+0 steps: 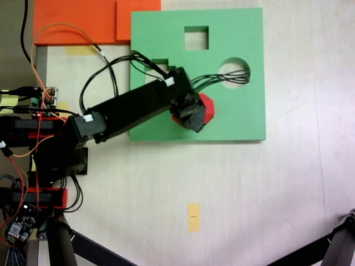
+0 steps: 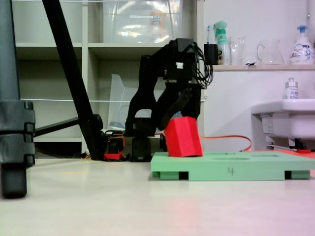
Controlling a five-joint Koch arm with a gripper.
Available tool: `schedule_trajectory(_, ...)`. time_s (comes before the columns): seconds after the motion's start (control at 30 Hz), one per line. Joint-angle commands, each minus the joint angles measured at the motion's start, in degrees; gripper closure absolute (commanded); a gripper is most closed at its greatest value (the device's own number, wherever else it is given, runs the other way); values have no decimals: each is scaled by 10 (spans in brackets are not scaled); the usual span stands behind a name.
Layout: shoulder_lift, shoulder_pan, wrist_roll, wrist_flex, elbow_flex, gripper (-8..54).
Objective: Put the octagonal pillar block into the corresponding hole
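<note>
Pale tabletop (image 1: 249, 188), green foam board (image 1: 233, 116) laid flat on it, red block (image 2: 183, 137) tilted on the board, held by the jaws (image 1: 191, 116) closed around it, round hole (image 1: 235, 70) nearby.

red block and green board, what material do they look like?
Red block: probably foam, with a matte, glare-free face and softly rounded edges. Green board: likely foam sheet too, matte and thick, with clean die-cut holes. Neither reflects like hard plastic, though that can't be excluded.

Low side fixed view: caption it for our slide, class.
Pincer holds the tilted red octagonal block on the green foam board.
</note>
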Motion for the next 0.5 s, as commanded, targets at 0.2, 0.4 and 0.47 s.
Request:
schedule_trajectory(0.2,-10,4,69,-26,-54,120)
schedule_trajectory(0.4,-12,4,91,-26,-54,138)
schedule_trajectory(0.47,-24,4,104,-26,-54,144)
